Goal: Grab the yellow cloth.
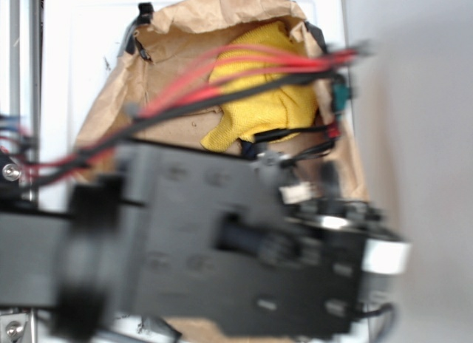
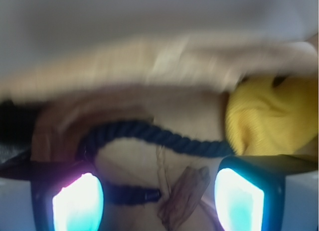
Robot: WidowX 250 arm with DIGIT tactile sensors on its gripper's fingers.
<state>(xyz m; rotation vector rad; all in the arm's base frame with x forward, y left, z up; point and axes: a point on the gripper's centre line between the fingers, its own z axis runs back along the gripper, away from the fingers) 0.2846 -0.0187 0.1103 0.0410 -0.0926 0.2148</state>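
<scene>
The gripper (image 2: pixel 158 198) has its fingers spread wide and empty above a dark rope (image 2: pixel 164 136), while the yellow cloth (image 2: pixel 269 119) lies beyond, ungrasped, on the brown paper bag (image 1: pixel 166 69), so the grasp remains to be made.

Light: bright, even daylight in both views; white surfaces nearly washed out.
Blur: the black robot arm (image 1: pixel 222 247) smears with motion; the wrist view is soft throughout.
Glare: glowing cyan-white finger pads (image 2: pixel 238 193).
Sharpest: the bright yellow terry cloth (image 1: pixel 262 99).
</scene>
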